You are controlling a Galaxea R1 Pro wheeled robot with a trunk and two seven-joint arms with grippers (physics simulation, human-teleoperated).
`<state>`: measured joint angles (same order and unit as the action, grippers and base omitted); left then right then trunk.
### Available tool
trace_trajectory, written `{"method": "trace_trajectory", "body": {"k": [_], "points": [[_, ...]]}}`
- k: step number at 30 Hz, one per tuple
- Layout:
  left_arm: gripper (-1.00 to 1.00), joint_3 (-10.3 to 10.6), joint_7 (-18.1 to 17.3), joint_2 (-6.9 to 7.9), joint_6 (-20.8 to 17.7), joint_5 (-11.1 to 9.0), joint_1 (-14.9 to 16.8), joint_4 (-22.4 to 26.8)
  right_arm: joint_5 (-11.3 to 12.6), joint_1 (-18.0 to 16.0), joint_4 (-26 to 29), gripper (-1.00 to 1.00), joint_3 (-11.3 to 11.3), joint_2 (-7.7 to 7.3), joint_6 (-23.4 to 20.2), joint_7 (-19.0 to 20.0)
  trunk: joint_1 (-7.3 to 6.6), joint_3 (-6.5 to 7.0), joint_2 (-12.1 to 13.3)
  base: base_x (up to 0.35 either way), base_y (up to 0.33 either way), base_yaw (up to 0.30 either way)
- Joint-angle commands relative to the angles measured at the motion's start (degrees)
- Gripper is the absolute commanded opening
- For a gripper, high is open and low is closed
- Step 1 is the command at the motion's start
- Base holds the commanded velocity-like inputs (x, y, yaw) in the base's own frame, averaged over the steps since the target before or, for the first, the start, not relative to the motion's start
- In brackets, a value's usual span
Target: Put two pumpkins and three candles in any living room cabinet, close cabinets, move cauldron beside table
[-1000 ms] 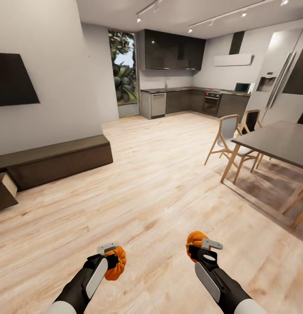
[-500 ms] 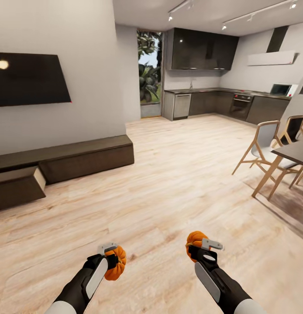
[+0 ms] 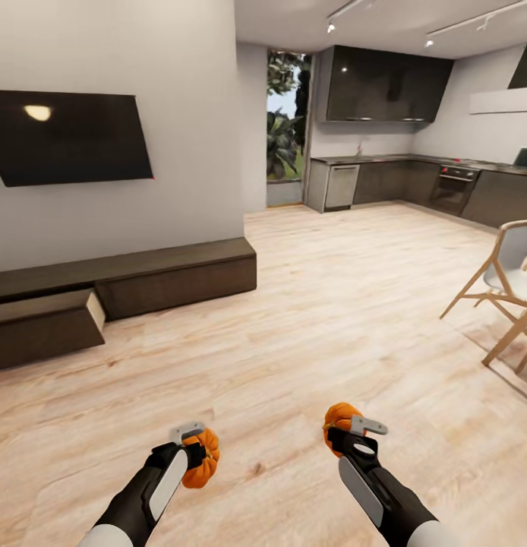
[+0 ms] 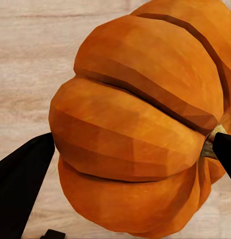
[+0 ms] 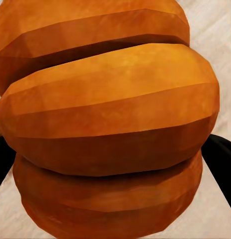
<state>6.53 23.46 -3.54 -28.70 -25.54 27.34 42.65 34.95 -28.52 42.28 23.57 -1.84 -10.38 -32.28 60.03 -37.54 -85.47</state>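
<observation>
Bright, even daylight — ceiling spotlights (image 3: 333, 26) glowed, one lamp glared off the dark television (image 3: 37, 112); edges looked stretched.

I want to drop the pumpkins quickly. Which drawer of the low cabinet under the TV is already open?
The drawer at the left end of the cabinet is pulled out, with its pale side wall showing. The fronts to its right sit flush and closed.

Wood floor (image 3: 309, 327) (cabinet (image 3: 119, 292), chair (image 3: 506, 292))
</observation>
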Motion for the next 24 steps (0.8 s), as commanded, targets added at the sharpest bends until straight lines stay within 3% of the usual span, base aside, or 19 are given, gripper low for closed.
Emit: {"method": "trace_trajectory", "body": {"k": [1,11,24], "points": [[-1.00,0.2,0.5,0.03,-0.1,-0.5,0.1,0.1,0.0,0.0,0.2,-1.00,0.3,-0.09,-0.3,-0.5,0.03,-0.05,0.0,0.281,0.199,0.250],[-1.00,0.2,0.5,0.03,0.0,-0.5,0.0,0.1,0.0,0.0,0.2,-1.00,0.3,-0.09,-0.3,-0.5,0.03,-0.05,0.0,0.230,0.186,0.276],[-1.00,0.1,0.5,0.03,0.0,-0.5,0.1,0.1,0.0,0.0,0.2,-1.00,0.3,-0.09,-0.3,-0.5,0.03,-0.05,0.0,0.072,0.102,0.281]]}}
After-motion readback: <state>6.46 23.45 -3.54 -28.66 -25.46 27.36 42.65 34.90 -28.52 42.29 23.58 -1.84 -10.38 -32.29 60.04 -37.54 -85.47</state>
